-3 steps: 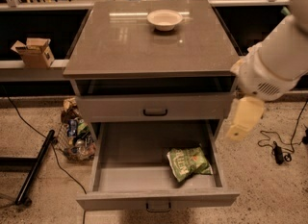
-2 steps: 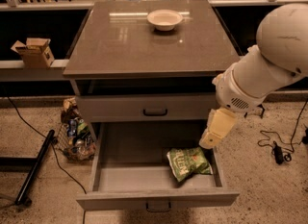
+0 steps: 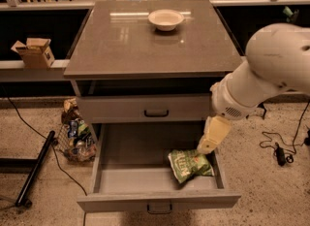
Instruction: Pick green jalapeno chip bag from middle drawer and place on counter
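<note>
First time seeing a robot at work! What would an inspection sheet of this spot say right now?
Surface: counter, white bowl near its back edge.
Job's things: green jalapeno chip bag lies in the open middle drawer, right side; not yet on the counter.
Clutter: pile of packets on the floor left of the cabinet; cardboard box on the left ledge.
Grippers: gripper over the drawer, just above the bag's upper right corner.
Cables: black cable on floor at left; second cable at right.
Surroundings: upper drawer shut; black bar on floor.
</note>
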